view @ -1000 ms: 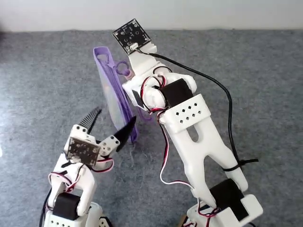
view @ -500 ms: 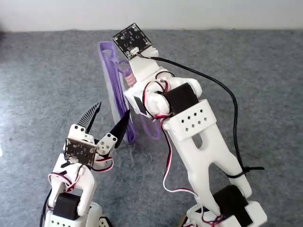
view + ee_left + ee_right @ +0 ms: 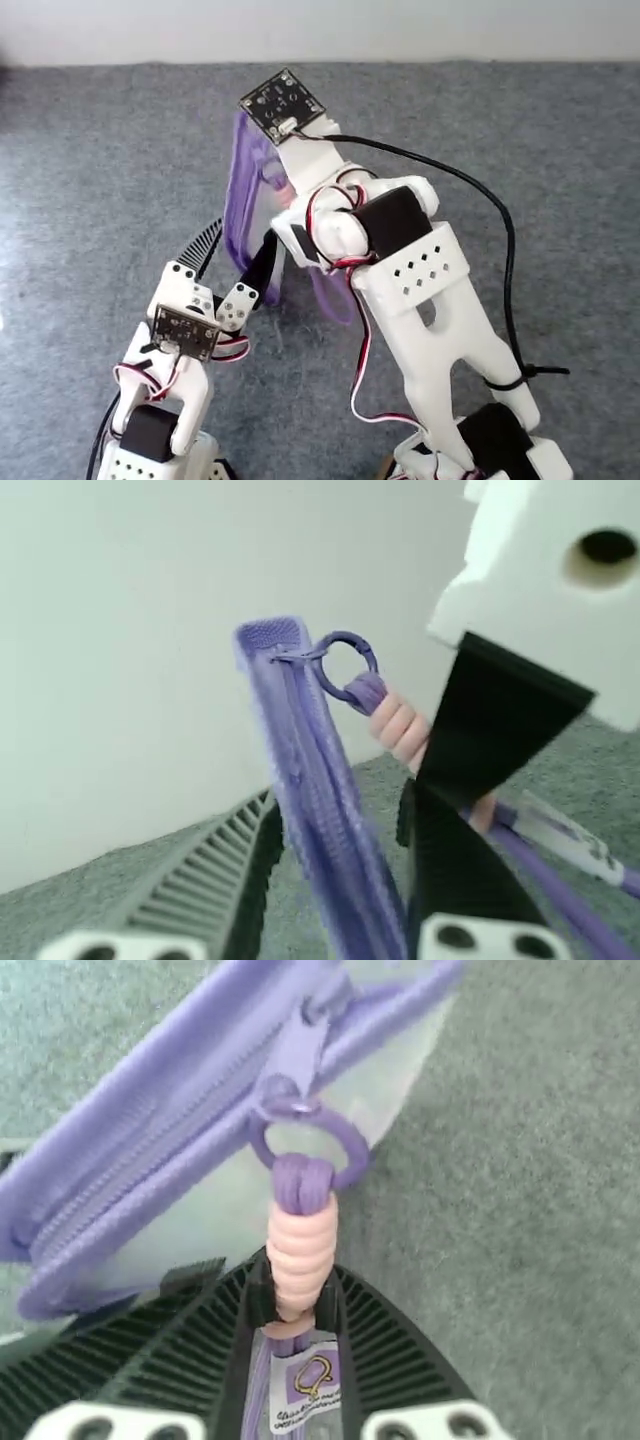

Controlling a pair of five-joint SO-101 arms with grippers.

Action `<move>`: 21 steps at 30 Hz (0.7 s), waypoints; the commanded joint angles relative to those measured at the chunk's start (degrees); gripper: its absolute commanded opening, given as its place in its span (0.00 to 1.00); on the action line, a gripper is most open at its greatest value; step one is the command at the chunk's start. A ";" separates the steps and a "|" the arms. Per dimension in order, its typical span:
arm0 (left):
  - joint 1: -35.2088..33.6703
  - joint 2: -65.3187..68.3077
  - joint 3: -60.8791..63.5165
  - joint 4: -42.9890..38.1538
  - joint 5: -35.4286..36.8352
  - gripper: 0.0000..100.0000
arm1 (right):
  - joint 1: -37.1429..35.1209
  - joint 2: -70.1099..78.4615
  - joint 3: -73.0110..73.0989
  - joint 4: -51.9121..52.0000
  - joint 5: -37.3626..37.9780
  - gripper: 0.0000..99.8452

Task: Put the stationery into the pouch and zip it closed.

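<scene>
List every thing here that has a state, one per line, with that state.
pouch: upright on edge, zip side up
zip: closed along the stretch in view, slider at the end
pink pull: pinched in the right hand
right hand: shut on the pink pull
left hand: open, one finger on each side of the pouch

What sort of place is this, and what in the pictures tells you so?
Probably a robotics test bench: the white left arm and right arm, wiring bare, stand on a grey felt-like table before a plain white wall. The right tool grips the zip pull of a purple pouch.
</scene>
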 commanded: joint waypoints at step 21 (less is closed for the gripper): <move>3.87 -0.88 -1.89 0.00 -7.47 0.01 | 21.49 -1.19 -2.20 -20.79 7.91 0.01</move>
